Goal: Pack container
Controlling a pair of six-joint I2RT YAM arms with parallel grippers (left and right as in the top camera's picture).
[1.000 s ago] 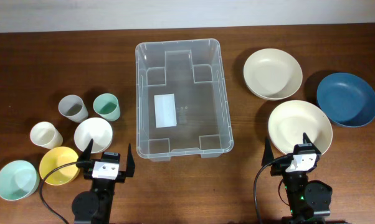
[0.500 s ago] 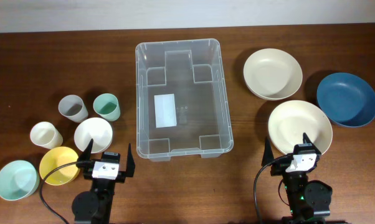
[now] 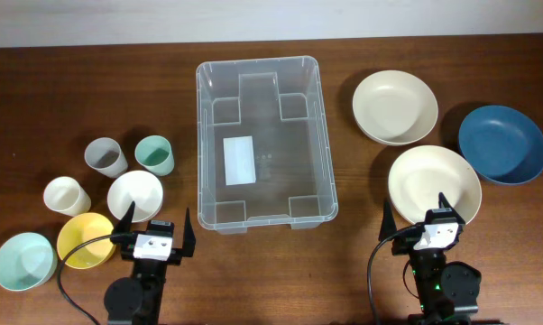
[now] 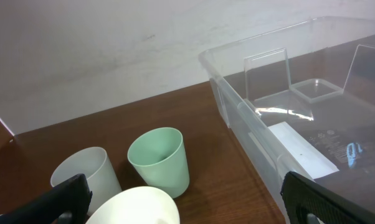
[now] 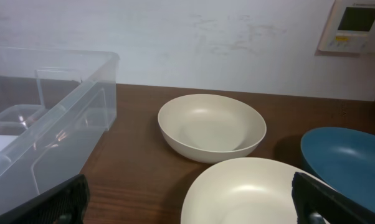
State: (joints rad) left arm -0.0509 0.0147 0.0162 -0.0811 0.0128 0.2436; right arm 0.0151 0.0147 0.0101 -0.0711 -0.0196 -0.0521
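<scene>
The clear plastic container (image 3: 262, 140) stands empty in the middle of the table, a white label on its base; it also shows in the left wrist view (image 4: 287, 124) and the right wrist view (image 5: 44, 124). My left gripper (image 3: 154, 227) is open and empty at the front left, just in front of a white bowl (image 3: 134, 194). My right gripper (image 3: 419, 212) is open and empty at the front right, over the near edge of a cream bowl (image 3: 434, 185).
Left of the container: a grey cup (image 3: 105, 157), a green cup (image 3: 154, 154), a white cup (image 3: 66, 195), a yellow bowl (image 3: 84, 240), a pale green bowl (image 3: 23, 262). Right: a second cream bowl (image 3: 395, 106) and a blue bowl (image 3: 502, 143).
</scene>
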